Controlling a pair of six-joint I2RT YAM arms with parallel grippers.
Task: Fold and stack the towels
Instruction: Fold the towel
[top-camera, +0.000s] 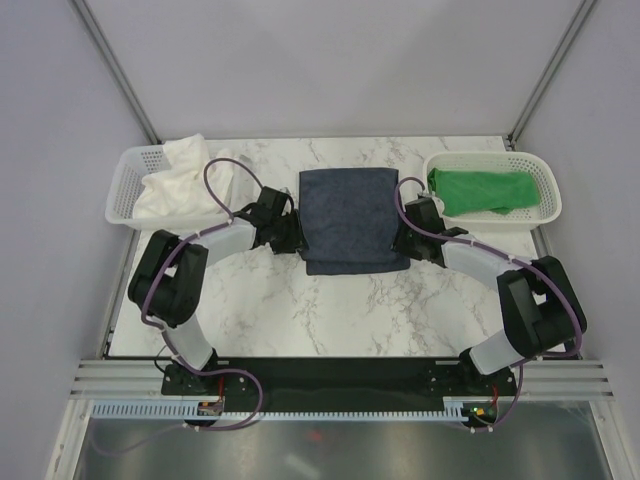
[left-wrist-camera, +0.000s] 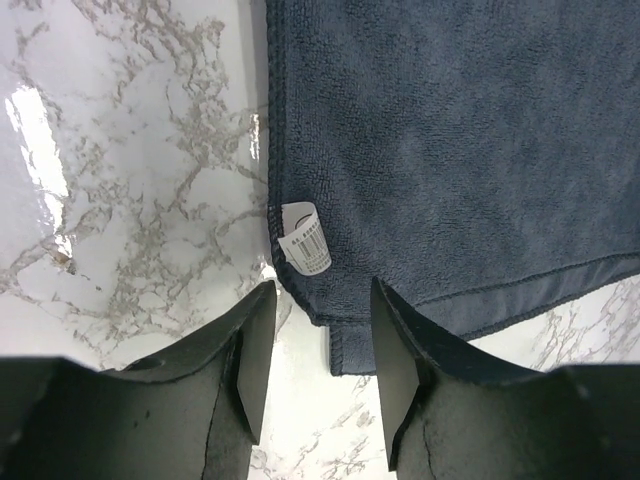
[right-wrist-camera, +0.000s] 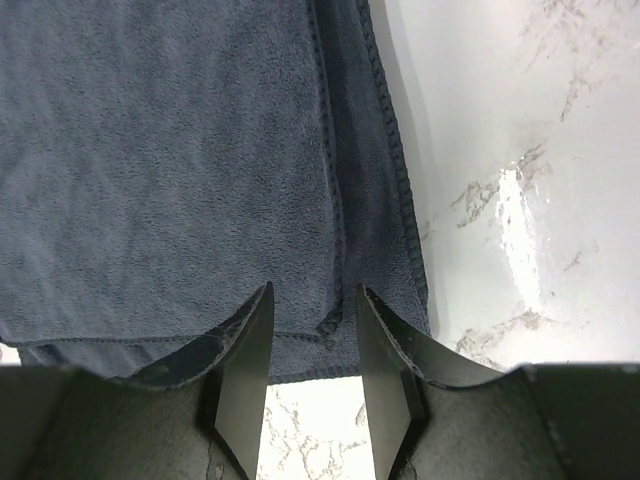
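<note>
The navy towel (top-camera: 350, 218) lies folded flat in the middle of the marble table, a lower layer sticking out along its near edge. My left gripper (top-camera: 290, 235) hovers open at its near left corner; in the left wrist view the towel (left-wrist-camera: 450, 150) shows a white tag (left-wrist-camera: 305, 238), and the corner lies between the spread fingers of the gripper (left-wrist-camera: 322, 290). My right gripper (top-camera: 405, 240) is open at the near right corner, where the towel's (right-wrist-camera: 170, 160) hemmed edge sits under the gripper (right-wrist-camera: 315, 292). The cream-white towel (top-camera: 185, 180) and the green towel (top-camera: 480, 190) lie in baskets.
A white mesh basket (top-camera: 122, 185) stands at the back left and another (top-camera: 545, 190) at the back right. Bare marble table (top-camera: 330, 310) spreads between the navy towel and the arm bases. Grey walls enclose the table.
</note>
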